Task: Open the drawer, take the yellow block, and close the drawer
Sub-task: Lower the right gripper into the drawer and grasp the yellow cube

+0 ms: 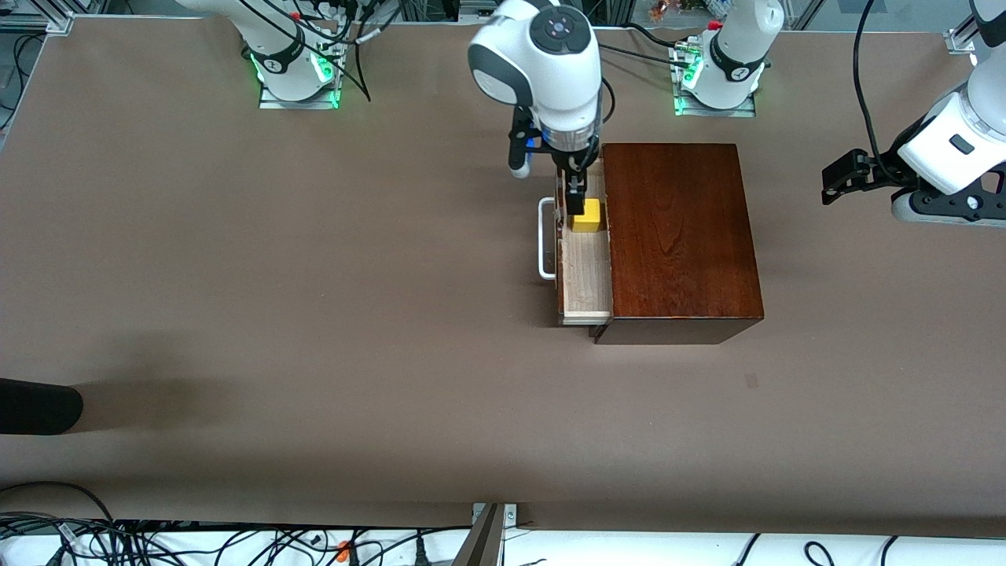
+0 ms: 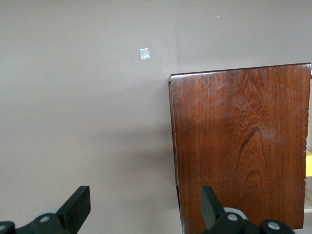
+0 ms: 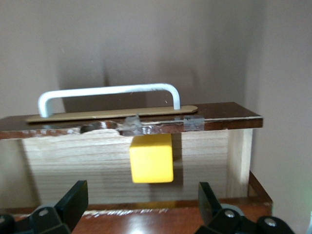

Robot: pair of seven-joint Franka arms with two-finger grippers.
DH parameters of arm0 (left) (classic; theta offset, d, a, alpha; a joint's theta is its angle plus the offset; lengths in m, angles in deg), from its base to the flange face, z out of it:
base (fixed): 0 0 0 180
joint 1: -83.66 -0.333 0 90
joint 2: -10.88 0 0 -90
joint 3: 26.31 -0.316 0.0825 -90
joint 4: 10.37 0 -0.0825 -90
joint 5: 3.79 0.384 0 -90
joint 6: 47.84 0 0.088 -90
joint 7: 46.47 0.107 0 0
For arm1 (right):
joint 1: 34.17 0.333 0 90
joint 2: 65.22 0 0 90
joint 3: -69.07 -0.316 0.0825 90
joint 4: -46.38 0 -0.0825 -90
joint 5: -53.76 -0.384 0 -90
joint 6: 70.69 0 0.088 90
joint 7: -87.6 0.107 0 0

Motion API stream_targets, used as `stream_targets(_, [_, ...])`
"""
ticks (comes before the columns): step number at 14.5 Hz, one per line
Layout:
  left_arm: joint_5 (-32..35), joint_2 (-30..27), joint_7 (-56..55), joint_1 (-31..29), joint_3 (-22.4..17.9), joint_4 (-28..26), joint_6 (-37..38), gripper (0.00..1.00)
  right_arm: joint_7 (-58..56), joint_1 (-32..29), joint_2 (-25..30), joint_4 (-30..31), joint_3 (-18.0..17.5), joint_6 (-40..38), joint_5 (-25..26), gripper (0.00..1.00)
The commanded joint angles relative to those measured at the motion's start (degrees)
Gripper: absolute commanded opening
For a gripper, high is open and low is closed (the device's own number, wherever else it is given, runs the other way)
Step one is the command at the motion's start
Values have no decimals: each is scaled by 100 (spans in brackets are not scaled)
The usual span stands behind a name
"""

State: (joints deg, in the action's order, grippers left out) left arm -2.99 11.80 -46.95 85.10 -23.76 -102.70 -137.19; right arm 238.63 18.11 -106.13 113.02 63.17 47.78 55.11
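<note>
1. The drawer (image 1: 585, 271) stands pulled out of the dark wooden box (image 1: 680, 236) on the counter (image 1: 314, 314), its white handle (image 1: 545, 240) facing the right arm's end.
2. The yellow block (image 1: 586, 215) lies in the drawer, toward the end farther from the front camera.
3. The right end effector (image 1: 576, 206) hangs spread wide just over the block, not gripping it.
4. The left end effector (image 2: 141, 207) waits spread wide, empty, over the counter's left-arm end.

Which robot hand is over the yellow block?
The right gripper, fingers open, hangs over the yellow block in the open drawer. The left gripper waits, open, off past the wooden box.
</note>
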Motion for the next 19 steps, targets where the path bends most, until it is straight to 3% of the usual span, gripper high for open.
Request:
stream_targets(1, [-36,-48,154,-39,-1,-13,40,100,172,221,-408,-292,72,115,189,100])
stream_targets(19, [-63,-30,127,-21,35,75,137,100,154,291,-760,-239,203,510,445,100])
